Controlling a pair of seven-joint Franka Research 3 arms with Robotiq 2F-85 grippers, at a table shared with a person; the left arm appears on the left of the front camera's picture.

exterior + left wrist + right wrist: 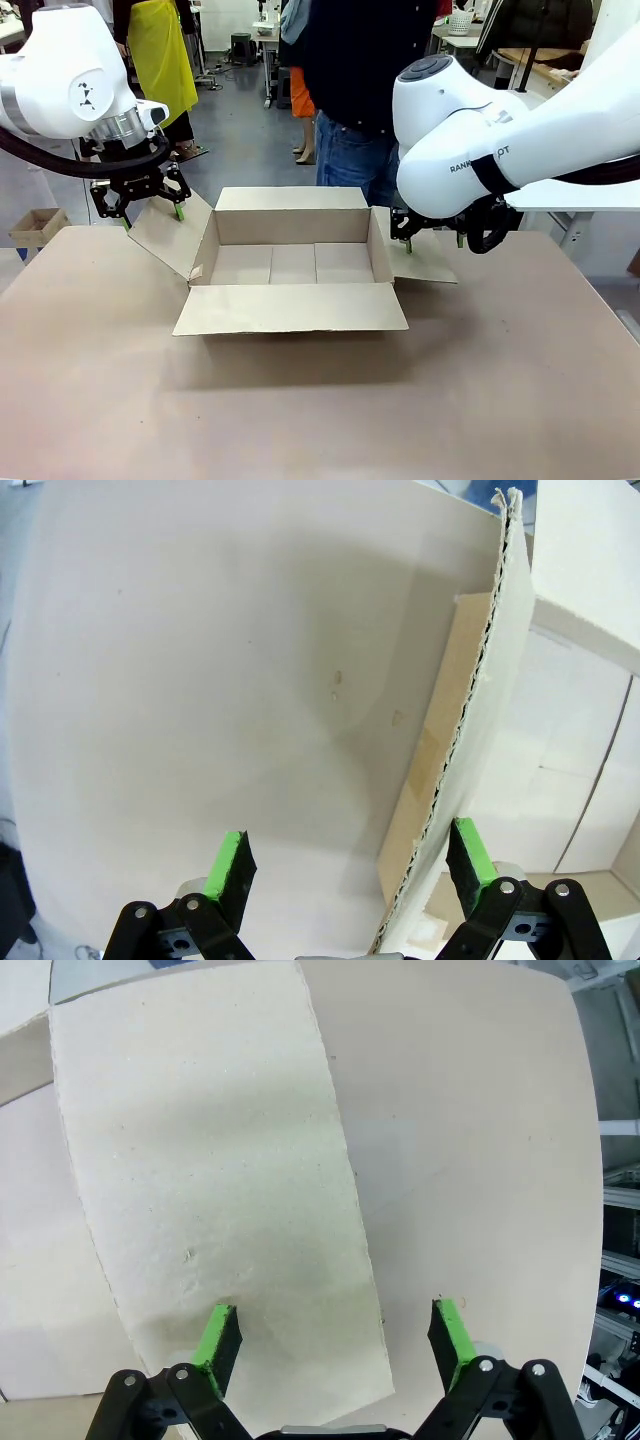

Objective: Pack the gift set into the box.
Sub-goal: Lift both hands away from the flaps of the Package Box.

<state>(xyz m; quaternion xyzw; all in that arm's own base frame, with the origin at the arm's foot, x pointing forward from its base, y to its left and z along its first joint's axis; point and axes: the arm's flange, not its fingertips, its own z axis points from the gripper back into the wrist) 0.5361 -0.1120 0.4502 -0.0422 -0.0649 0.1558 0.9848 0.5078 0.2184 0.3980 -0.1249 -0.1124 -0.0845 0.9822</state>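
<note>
The box (pixel 290 226) is a brown cardboard carton standing open in the middle of the table, all four flaps folded outward and its inside bare. My left gripper (pixel 153 217) is open at the raised left flap (pixel 170 235). In the left wrist view the flap's edge (pixel 470 680) runs up between the open fingers of my left gripper (pixel 348 865), close to the right pad. My right gripper (pixel 433 240) hangs open over the flat right flap (pixel 420 262). In the right wrist view that flap (pixel 220 1180) lies just beneath my right gripper (pixel 335 1345). The gift set is out of view.
A person (pixel 350 90) in a dark top and jeans stands at the far edge right behind the box. A small cardboard box (pixel 35 225) sits off the table's far left. The tan tabletop (pixel 320 400) stretches wide in front of the carton.
</note>
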